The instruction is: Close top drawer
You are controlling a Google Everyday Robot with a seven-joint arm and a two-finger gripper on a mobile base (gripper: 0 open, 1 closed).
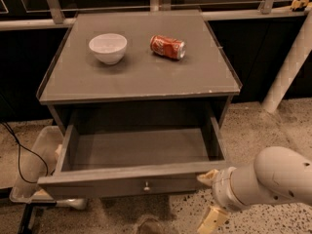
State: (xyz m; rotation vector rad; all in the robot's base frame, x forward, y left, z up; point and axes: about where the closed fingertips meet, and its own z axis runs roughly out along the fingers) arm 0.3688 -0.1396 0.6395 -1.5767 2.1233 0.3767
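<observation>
The top drawer (131,184) is pulled out below the grey cabinet top; it is a deep grey box with a flat front and a small round knob (146,185) at centre. The inside is bare. My gripper (208,200) is at the lower right, at the right end of the drawer front. Its cream fingers (207,178) are spread apart; the upper one touches the front's top right corner, and the lower one hangs below the front. It holds nothing.
A white bowl (107,47) and a red can (167,47) lying on its side rest on the cabinet top (141,82). A white bin (34,165) and a black cable (19,147) are on the floor at left. A white post (287,67) stands at right.
</observation>
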